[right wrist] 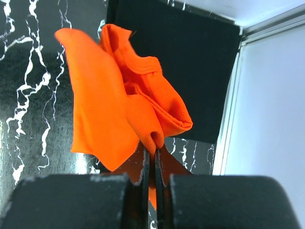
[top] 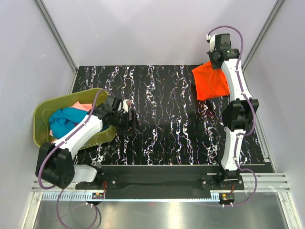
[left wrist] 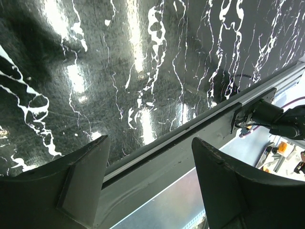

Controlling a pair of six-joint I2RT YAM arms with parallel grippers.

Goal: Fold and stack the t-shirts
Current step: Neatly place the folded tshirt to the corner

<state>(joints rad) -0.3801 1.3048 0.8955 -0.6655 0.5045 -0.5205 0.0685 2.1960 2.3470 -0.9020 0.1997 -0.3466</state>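
Your right tool (right wrist: 151, 160) is clamped on the bright orange cloth t-shirt (right wrist: 105, 95); lower it squarely onto the flat black shirt (right wrist: 190, 62). Left tool (left wrist: 148, 152) stands apart, empty.

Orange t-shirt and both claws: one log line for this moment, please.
right claw: shut on orange t-shirt, bunched, far right side | left claw: open, empty, beside olive-green basket | teal t-shirt: in basket

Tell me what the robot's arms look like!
The left arm and right arm have white shells with chunky black joints. Thin purple cables loop alongside them. The left pincer and right pincer have dark fingers.
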